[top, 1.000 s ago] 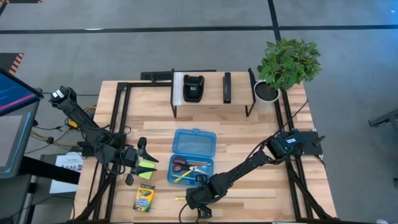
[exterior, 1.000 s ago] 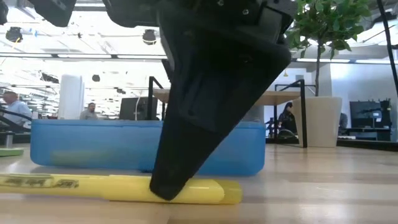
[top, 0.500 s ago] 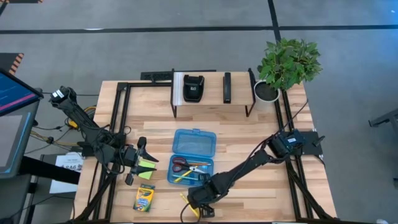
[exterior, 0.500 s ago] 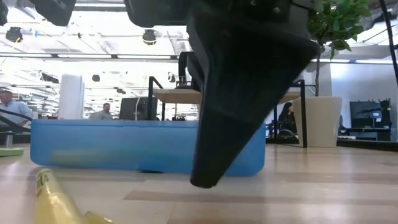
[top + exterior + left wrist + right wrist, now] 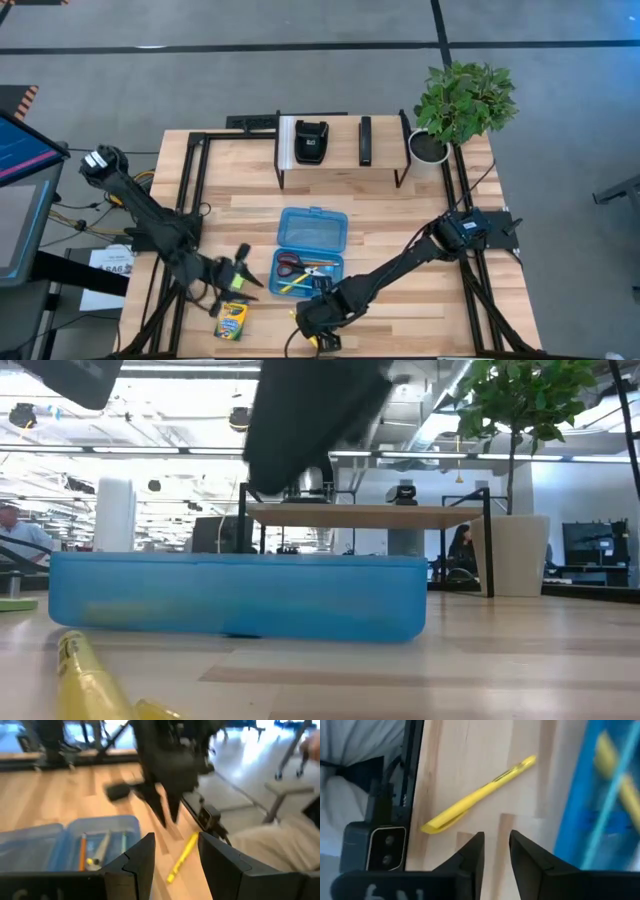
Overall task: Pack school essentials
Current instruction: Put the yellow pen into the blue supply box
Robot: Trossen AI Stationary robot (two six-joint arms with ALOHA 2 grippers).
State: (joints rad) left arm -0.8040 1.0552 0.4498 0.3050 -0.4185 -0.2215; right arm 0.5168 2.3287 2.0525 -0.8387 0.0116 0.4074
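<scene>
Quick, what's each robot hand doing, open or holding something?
Left hand: open, empty, above the table.
Right hand: open, empty, over the highlighter.

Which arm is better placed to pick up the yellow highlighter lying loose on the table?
Right. The right gripper hangs open just above the yellow highlighter, empty. The left gripper is farther off, above the crayon box.

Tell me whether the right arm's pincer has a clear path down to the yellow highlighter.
Probably yes. The right pincer hangs open just above the yellow highlighter, which lies bare on the table beside the blue case; nothing lies between.
</scene>
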